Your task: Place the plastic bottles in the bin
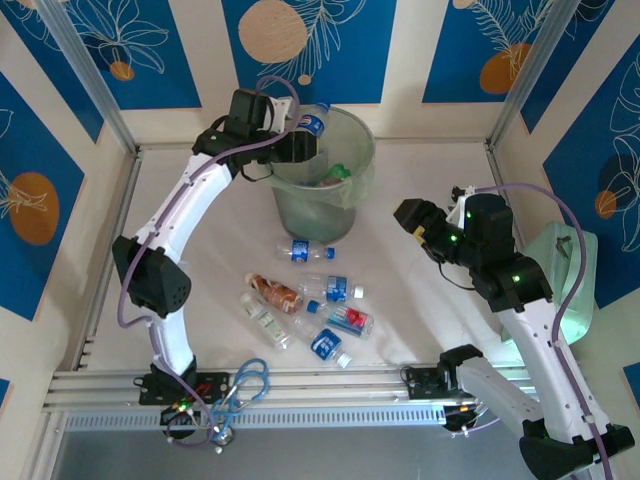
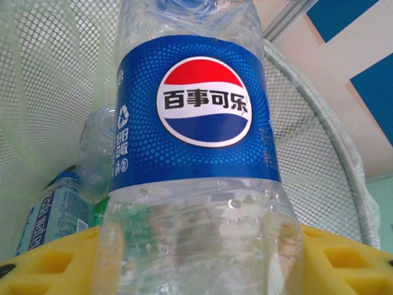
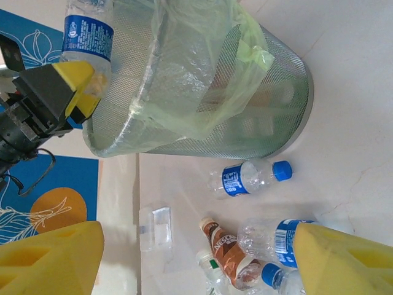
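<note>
Holding one clear bottle with a blue label (image 2: 196, 153) tight in the left gripper (image 1: 297, 142), up at the far left rim of the bin (image 1: 352, 200). Squeezed low on its body between the yellow pads (image 2: 344, 264). Right gripper (image 1: 412, 218) wide open with nothing in it, above the table (image 1: 420, 310), off to the right of the bin. Down inside the bin, a few bottles (image 2: 52, 209) lying in the green bag (image 3: 202, 74). On the table in front of the bin, about six more bottles: one lone bottle (image 1: 300, 250) near the foot of the bin and a loose bunch (image 1: 315, 305) closer to the arms. For a good drop, first slide the held bottle a little more toward the middle of the opening, away from the rim and the floppy bag edge. Then spread the fingers all the way and let go. No tipping into the wire wall. Likely light and empty, so maybe bouncy: better to drop from low. After that, lift straight up so as not to hook the bag. Wait with the right gripper off to the side until the left arm is clear.
</note>
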You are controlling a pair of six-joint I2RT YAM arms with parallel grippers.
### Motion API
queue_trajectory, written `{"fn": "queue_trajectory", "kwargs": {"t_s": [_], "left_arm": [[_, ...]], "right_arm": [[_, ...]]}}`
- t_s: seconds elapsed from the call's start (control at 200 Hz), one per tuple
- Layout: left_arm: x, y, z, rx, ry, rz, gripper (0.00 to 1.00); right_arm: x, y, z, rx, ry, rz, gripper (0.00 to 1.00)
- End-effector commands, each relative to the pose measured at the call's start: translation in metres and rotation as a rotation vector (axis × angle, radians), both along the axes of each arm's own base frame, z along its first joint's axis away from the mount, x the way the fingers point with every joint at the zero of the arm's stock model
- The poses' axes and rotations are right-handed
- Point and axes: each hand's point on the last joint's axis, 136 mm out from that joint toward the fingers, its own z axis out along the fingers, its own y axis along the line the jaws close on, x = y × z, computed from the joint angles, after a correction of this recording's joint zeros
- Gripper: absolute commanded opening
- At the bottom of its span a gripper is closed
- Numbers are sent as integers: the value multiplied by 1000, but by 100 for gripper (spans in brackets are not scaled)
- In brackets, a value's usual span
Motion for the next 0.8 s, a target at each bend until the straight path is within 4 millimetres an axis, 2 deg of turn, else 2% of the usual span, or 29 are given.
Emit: {"fn": "queue_trajectory", "kwargs": {"t_s": [0.0,0.17,0.385,0.535,0.665,0.74,0.795], "left_arm": [[9,4,3,39,-28,8,48],[13,9,4,62,-41,36,65],[14,16,17,71,-81,71,83],[9,20,33,51,-107,88,86],[-3,27,64,5,-151,109,85],[-14,38,82,-9,-178,143,84],[-24,49,89,-10,-189,181,83]], "right_arm": [[-6,0,-1,-1,-4,16,81],[-8,-3,1,-10,-10,8,81],[-8,-5,7,-27,-22,6,81],[-8,-2,6,-26,-23,16,81],[-8,2,4,-40,-19,30,81],[-8,6,3,-55,-17,46,80],[-8,10,2,-69,-17,58,80]]}}
